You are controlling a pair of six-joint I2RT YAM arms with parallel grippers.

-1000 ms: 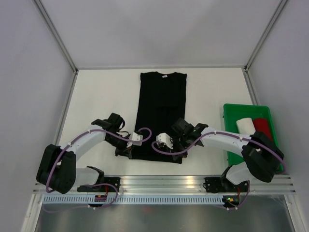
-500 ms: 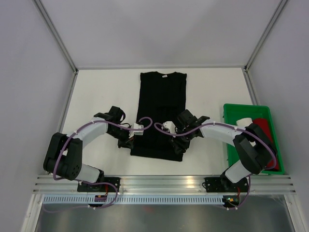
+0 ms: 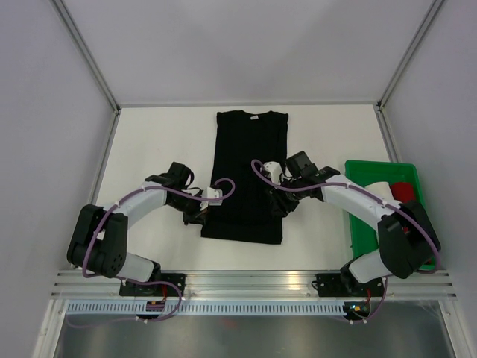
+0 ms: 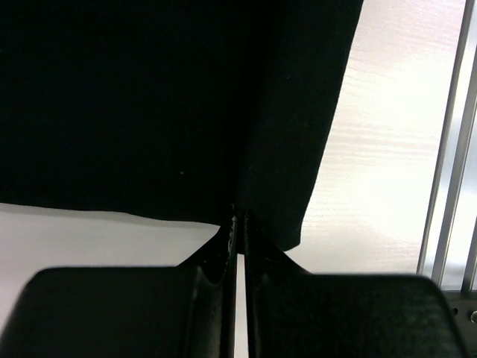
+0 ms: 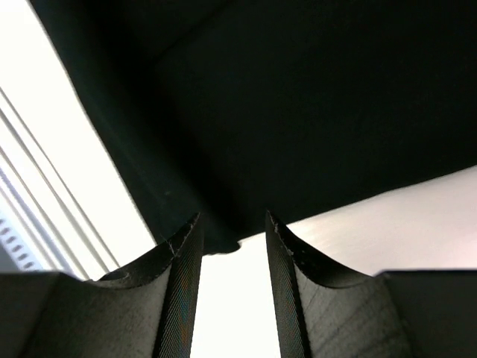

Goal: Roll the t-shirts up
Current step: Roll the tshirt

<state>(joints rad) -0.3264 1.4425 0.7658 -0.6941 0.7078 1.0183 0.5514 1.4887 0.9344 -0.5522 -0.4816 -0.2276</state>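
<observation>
The black t-shirt point(image 3: 250, 164) lies flat on the white table, folded into a long strip, with its white neck label point(image 3: 254, 117) at the far end. Its near end is doubled over. My left gripper point(image 3: 195, 217) is at the shirt's left edge near the near end. In the left wrist view it point(image 4: 238, 220) is shut on the edge of the black cloth point(image 4: 149, 104). My right gripper point(image 3: 277, 207) is at the shirt's right edge. In the right wrist view it point(image 5: 232, 224) is open, with the cloth's edge point(image 5: 298, 97) just at its tips.
A green bin point(image 3: 350, 168) stands at the right and holds a white roll point(image 3: 378, 190) and a red roll point(image 3: 406, 190). An aluminium rail point(image 3: 253, 283) runs along the table's near edge. Grey walls enclose the table on three sides.
Both grippers have moved away from the table's near edge along the shirt's sides. The shirt's near end has come up with them and now lies farther from the rail.
</observation>
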